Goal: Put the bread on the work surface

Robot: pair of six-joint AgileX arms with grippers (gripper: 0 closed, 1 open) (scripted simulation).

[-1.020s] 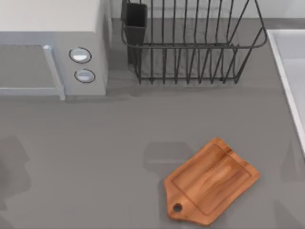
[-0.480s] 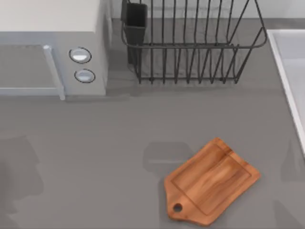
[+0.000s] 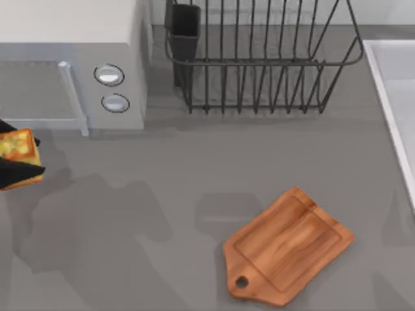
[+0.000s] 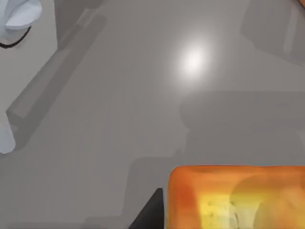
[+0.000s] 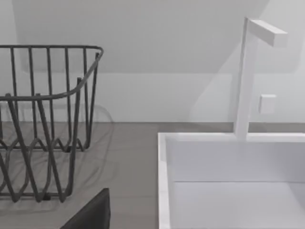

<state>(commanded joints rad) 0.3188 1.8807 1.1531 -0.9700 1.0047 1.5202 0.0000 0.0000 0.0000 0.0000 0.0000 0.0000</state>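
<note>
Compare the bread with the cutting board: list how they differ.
Size: the bread is far smaller than the cutting board.
Colour: the bread has an orange crust and yellow mottled face; the board is reddish-brown wood.
Place: the bread is at the table's left edge in the left gripper; the board lies flat right of centre.
Shape: the board has a holed handle, the bread none.
Both are flat and roughly rectangular.

A rendered kitchen: a microwave (image 3: 71, 65) at the grey bench's (image 3: 194, 168) far left corner, a wire dish rack (image 3: 259, 58) beside it, a white sink (image 5: 228, 181) with faucet (image 5: 250, 76) at the right edge.
</note>
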